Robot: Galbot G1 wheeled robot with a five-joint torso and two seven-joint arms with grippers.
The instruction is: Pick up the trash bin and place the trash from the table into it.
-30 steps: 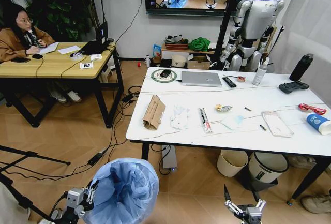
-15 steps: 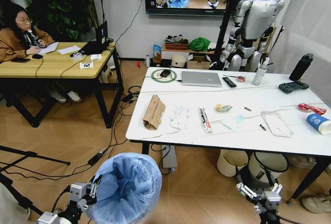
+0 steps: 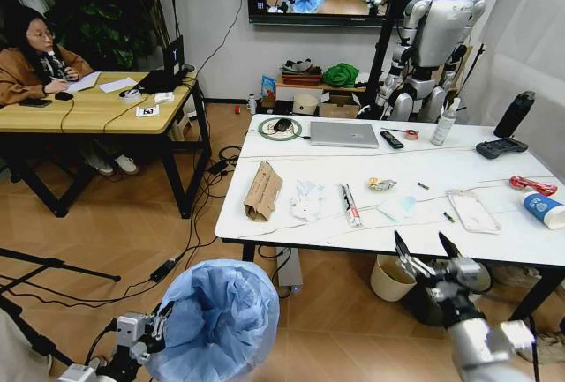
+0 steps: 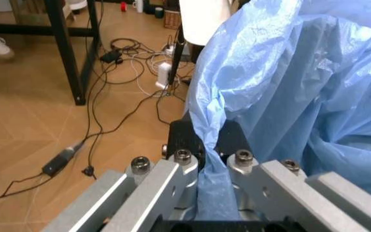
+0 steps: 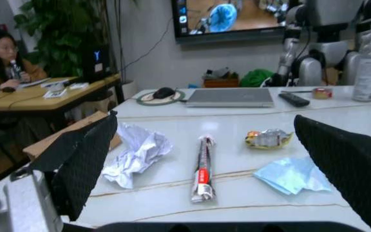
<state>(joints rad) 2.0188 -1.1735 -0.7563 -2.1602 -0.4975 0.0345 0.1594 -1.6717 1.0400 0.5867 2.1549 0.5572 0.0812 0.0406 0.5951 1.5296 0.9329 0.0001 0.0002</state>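
Head view: the left tool is gripping the bin by its bagged rim, low on the left, in front of the surface and clear of it. The right tool is hovering just off the surface's near edge with its fingers spread and nothing between them. On the surface, a paper bag, a tissue, a long wrapper, a small wrapper, a mask, a clear bag and a cup are lying apart from one another.

Left wrist view: the left tool's fingers are closed tightly on a fold of the bin's blue liner.

Right wrist view: the right tool's two black pads are standing wide apart at surface height, framing the tissue, the long wrapper, the small wrapper and the mask, touching none of them.
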